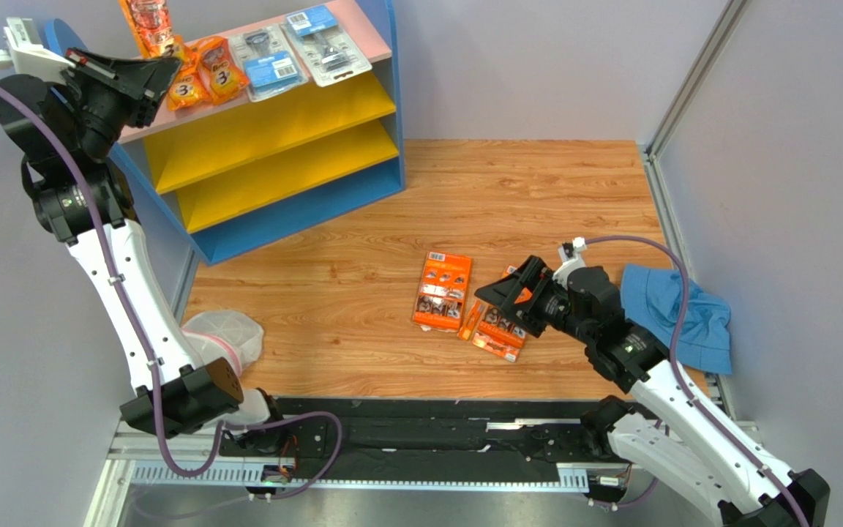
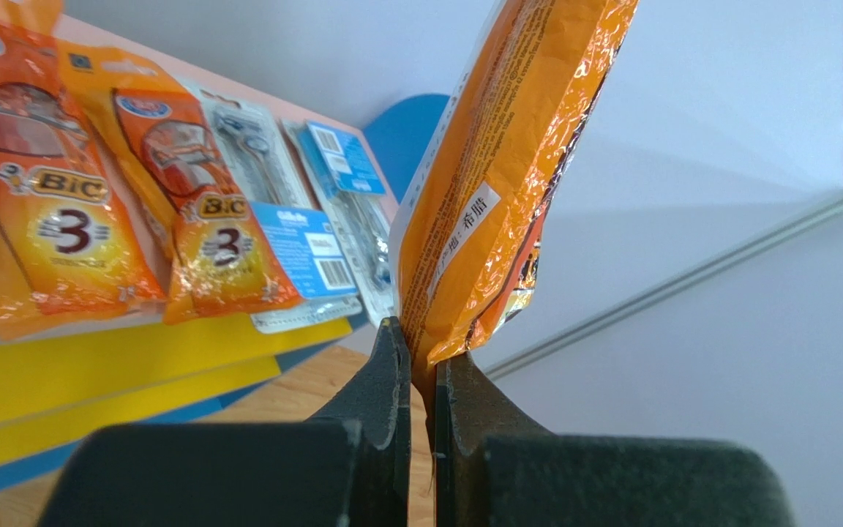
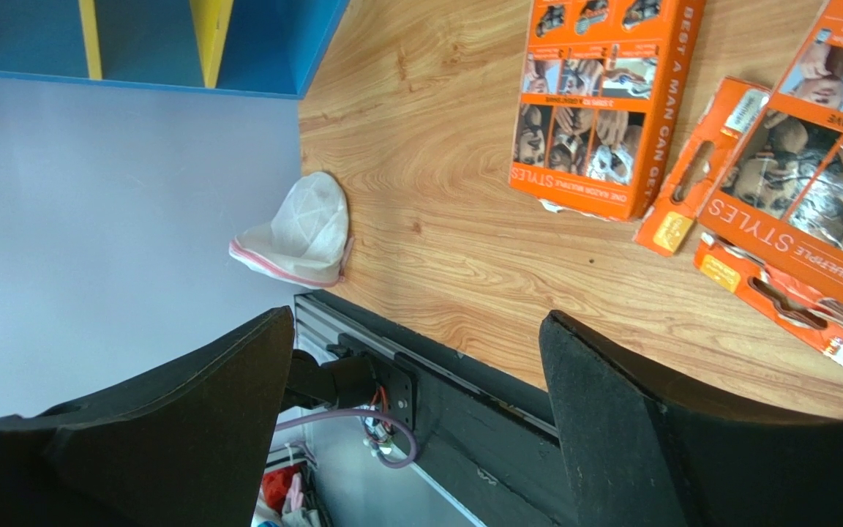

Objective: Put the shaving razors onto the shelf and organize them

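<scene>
Left end effector (image 2: 420, 343) pinches orange bag (image 2: 514, 165) at sealed edge; likely light, floppy, slippery. Right end effector (image 3: 413, 329) wide near stiff-looking cards (image 3: 602, 99); grip edge.

Raised left arm, left end effector (image 2: 420, 349) pinched closed, low right arm, right end effector (image 3: 415, 324) spread wide

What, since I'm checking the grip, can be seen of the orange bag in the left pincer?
The orange bag is a glossy, crinkled, foil-like razor pack with a small white label on its side. One end is pinched in the shut left pincer; the rest sticks out beyond it. It is held above the shelf's pink top board, seemingly touching only the pincer.
</scene>
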Controlling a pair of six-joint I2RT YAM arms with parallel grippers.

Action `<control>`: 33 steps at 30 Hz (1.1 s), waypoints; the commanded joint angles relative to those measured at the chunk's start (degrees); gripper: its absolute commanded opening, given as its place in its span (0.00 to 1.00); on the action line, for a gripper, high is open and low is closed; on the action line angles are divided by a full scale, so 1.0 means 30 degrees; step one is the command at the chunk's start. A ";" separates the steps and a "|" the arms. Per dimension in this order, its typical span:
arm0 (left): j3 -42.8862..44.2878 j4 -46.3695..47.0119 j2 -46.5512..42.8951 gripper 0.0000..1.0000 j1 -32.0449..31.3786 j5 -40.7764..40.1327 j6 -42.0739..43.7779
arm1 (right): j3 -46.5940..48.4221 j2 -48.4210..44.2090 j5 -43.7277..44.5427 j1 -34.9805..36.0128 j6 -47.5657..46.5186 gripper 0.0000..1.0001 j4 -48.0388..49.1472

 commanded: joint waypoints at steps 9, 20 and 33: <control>0.2993 -0.4334 0.1754 0.00 0.2294 -0.0052 0.1544 | 0.0117 -0.0956 0.0963 -0.0026 -0.2100 0.86 -0.3487; 0.4721 -0.7938 0.2281 0.00 0.3554 -0.1896 0.4796 | -0.0058 -0.0722 0.0907 -0.0026 -0.2715 0.85 -0.4426; 0.5278 -0.8261 0.3365 0.09 0.3554 -0.1867 0.5909 | -0.0234 -0.0488 0.0791 -0.0026 -0.2921 0.84 -0.4516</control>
